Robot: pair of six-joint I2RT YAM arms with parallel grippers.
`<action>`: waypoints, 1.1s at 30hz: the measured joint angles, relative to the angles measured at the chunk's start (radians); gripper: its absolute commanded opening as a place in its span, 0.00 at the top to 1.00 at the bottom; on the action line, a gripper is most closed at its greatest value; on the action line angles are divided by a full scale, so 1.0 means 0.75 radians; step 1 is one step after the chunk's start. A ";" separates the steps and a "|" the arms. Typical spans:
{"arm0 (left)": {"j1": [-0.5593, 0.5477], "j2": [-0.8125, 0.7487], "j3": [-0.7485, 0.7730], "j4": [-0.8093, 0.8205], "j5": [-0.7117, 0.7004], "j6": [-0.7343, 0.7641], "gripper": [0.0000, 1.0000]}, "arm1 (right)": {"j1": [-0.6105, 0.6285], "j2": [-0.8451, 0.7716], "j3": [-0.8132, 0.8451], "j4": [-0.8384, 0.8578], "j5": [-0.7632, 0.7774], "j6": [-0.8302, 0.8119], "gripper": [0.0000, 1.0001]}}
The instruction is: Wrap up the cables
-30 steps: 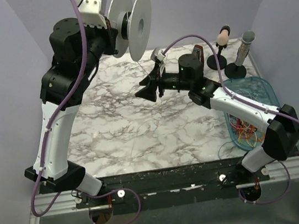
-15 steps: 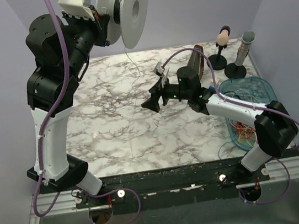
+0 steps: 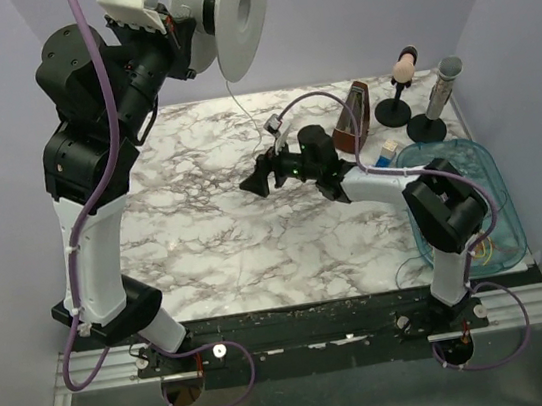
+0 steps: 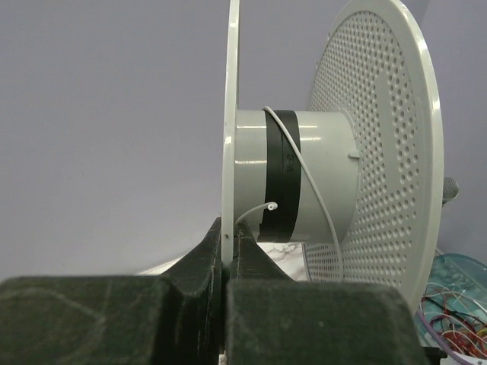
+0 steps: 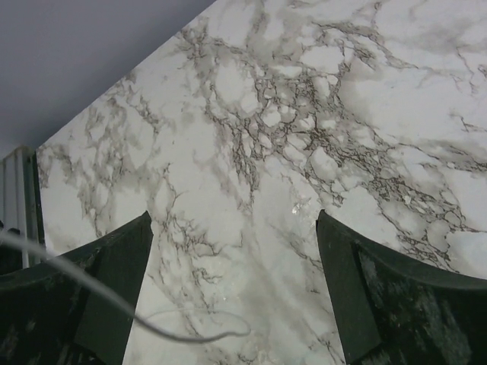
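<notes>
My left gripper (image 4: 228,236) is shut on the thin flange of a white spool (image 4: 304,171), held high above the table's back left (image 3: 230,17). A thin white cable (image 4: 313,190) runs over the spool's hub, its free end (image 4: 270,206) sticking out beside the flange. The cable hangs down from the spool (image 3: 234,102) toward the marble table (image 3: 205,232). My right gripper (image 3: 256,179) hovers over the table's middle, open wide (image 5: 236,228). A slack loop of white cable (image 5: 190,334) crosses its left finger (image 5: 114,281), ungripped. Coloured cables (image 4: 456,334) lie in the blue tray (image 4: 468,266).
The blue tray (image 3: 495,182) stands at the right edge, partly behind my right arm. At the back right are a brown wedge-shaped object (image 3: 352,116), two black stands with upright pieces (image 3: 401,79) (image 3: 442,93), and a small white and blue box (image 3: 388,153).
My right gripper has opened wide and moved lower over the table as its arm folded. The left arm has lifted the spool higher and slightly left.
</notes>
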 measured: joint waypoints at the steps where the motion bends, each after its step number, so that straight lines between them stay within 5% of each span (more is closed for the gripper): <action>1: 0.000 0.001 0.005 -0.001 0.005 -0.001 1.00 | 0.000 0.025 0.010 0.021 0.007 0.023 0.18; 4: 0.000 0.002 0.017 -0.002 0.015 -0.005 1.00 | -0.004 0.080 0.019 0.070 0.016 0.087 0.76; 6: 0.000 -0.001 0.017 -0.003 0.025 -0.005 1.00 | -0.017 0.102 0.020 0.103 0.009 0.156 0.99; 14: 0.040 -0.140 -0.216 -0.087 0.264 0.096 1.00 | -0.228 -0.054 -0.094 0.115 -0.037 0.355 0.99; 25: 0.042 -0.391 -0.559 -0.440 0.818 0.469 1.00 | -0.696 -0.419 0.110 -0.573 -0.056 0.188 0.99; 33: -0.091 -0.484 -1.208 -0.422 0.563 0.681 1.00 | -0.693 -0.434 0.621 -1.188 -0.144 -0.114 0.99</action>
